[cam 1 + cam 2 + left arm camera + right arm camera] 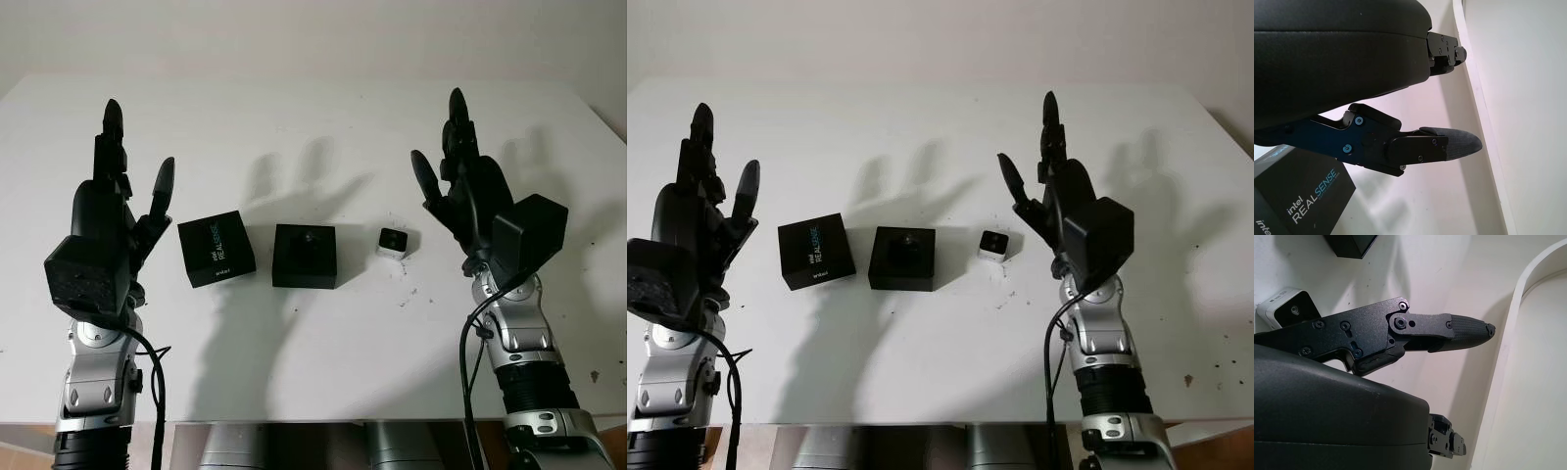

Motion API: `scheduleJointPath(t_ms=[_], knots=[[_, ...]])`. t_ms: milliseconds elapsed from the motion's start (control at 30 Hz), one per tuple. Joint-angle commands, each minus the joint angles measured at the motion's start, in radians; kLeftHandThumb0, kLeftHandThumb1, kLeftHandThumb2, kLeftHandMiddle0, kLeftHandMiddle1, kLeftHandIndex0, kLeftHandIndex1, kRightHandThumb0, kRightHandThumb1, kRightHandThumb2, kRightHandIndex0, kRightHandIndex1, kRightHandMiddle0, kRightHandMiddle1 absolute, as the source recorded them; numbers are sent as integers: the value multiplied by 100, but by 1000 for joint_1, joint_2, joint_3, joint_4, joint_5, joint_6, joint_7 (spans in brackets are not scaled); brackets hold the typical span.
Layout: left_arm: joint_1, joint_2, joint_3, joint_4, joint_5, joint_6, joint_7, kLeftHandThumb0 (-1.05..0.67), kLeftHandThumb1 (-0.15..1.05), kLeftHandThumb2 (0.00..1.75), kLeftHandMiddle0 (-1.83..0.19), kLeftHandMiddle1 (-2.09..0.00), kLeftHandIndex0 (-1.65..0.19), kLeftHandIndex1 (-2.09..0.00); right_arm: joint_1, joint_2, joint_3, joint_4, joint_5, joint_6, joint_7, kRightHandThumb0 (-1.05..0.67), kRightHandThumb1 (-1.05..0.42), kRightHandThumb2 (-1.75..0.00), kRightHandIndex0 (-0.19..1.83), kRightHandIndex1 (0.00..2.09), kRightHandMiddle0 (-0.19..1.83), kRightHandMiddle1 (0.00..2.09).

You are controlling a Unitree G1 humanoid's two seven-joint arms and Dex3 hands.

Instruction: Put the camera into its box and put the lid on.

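- Nothing is grasped yet: the left hand (118, 211) and right hand (470, 196) hover open, holding nothing, at the frame's sides above the white table (313, 127).
- At centre frame lie the Intel RealSense lid (217, 249), the open black box (305, 256) and the small white camera (393, 242).
- Next move, likely: the right hand lowers onto the camera just beside it.

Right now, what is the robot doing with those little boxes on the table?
Nothing is being held yet. The left hand and the right hand are both open, raised over the white table. Between them sit three things in a row: the black lid with writing on it nearest the left hand, the open black box in the middle, and the small white camera nearest the right hand. The camera is still outside its box.
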Motion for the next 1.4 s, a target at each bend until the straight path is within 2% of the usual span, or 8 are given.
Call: scheduleJointPath(t_ms=[0,267,400,567,700,833,1067,1367], knots=[[16,-3,-5,-22,-2,-2,-6,-60,105,44,0,-5,5,-7,2,6,-10,-21,11,-2,7,-73,-105,-42,-19,0,-19,3],[27,-2,-7,-53,-21,20,-29,-59,105,44,1,-5,6,-6,-10,1,3,10,-29,-38,-8,-73,-105,-38,-15,4,-14,6],[26,1,-7,-56,-18,17,-35,-58,105,46,2,-5,6,-6,-36,-18,-17,40,-4,-84,28,-71,-105,-22,-8,7,-7,8],[26,8,-6,-70,-1,29,-33,-60,105,45,0,-6,5,-6,-108,-104,-40,32,38,-4,136,-62,-100,-6,7,12,10,12],[25,10,-4,-87,-1,46,-38,-59,105,46,1,-5,6,-6,-177,-214,-10,86,-44,-25,199,-51,-93,-4,26,19,25,17],[22,9,-6,-84,3,41,-36,-59,105,46,0,-5,6,-6,-247,-293,31,192,-144,-147,211,-43,-87,-4,39,20,36,17],[17,14,-7,-77,9,44,-38,-59,105,46,1,-5,5,-6,-342,-393,146,377,-370,-289,143,-47,-87,-5,43,17,45,18],[23,12,-5,-104,8,64,-34,-59,105,46,0,-6,5,-6,-403,-445,253,486,-507,-379,115,-30,-88,-6,35,8,42,12]])
